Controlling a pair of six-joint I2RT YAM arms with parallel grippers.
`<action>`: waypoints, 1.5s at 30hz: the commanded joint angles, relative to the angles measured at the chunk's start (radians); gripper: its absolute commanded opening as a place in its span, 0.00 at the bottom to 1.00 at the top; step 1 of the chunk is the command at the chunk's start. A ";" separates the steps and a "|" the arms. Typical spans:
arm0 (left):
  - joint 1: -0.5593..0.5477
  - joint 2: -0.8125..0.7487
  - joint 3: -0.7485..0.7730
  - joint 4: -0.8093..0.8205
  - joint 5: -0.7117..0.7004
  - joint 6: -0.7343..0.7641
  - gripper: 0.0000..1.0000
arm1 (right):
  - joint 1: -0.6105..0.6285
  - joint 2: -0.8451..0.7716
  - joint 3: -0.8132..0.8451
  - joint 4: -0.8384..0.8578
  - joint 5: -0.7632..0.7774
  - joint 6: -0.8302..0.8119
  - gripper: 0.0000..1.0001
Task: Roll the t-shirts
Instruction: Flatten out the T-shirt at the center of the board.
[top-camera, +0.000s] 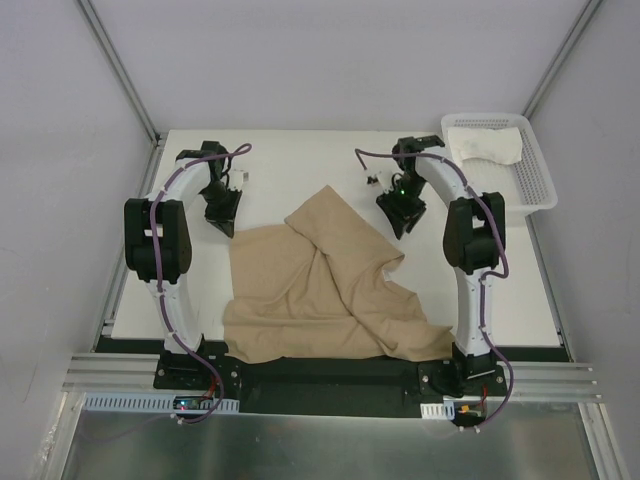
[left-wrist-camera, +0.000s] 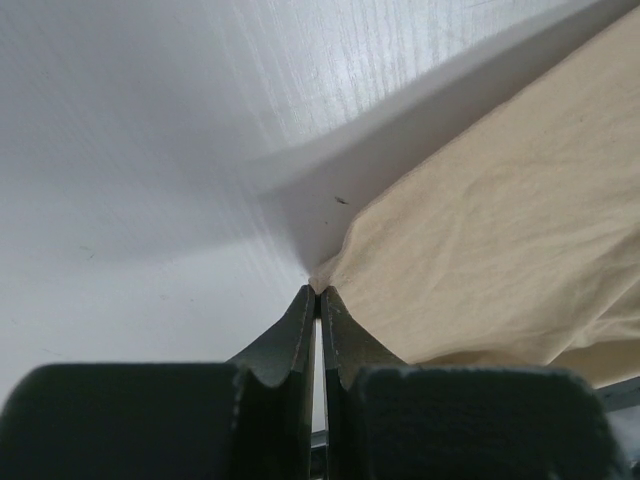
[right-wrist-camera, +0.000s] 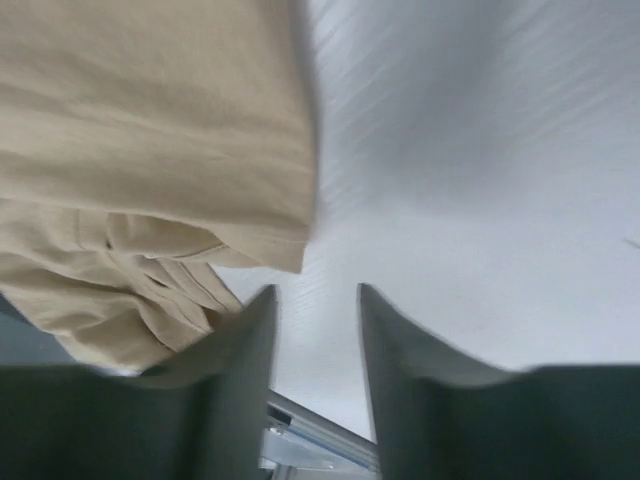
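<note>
Currently the left gripper has its jaws pressed together on a corner of the crumpled tan cloth t-shirt, which spreads to its right across the white table. The right gripper stands partly parted, holding nothing, with the tan cloth just to its left. Beyond it, to its right, a bundled white cloth t-shirt lies in a white plastic mesh basket.

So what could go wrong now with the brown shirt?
1. The left gripper pinches only the very corner of the shirt, so the cloth might slip out.
2. The right gripper is open and holds nothing. A pull from one side alone could drag the shirt crooked.
3. The shirt lies bunched and folded over itself, so a roll would probably come out lumpy.
</note>
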 joint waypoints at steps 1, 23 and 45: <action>0.011 0.000 0.020 -0.039 0.059 0.022 0.00 | -0.011 0.042 0.328 -0.040 -0.081 0.035 0.51; 0.011 -0.035 -0.072 -0.054 0.169 0.010 0.00 | 0.208 0.378 0.579 0.645 0.020 -0.058 0.60; 0.011 -0.056 -0.081 -0.059 0.231 -0.002 0.00 | 0.290 0.401 0.597 0.443 -0.055 -0.265 0.41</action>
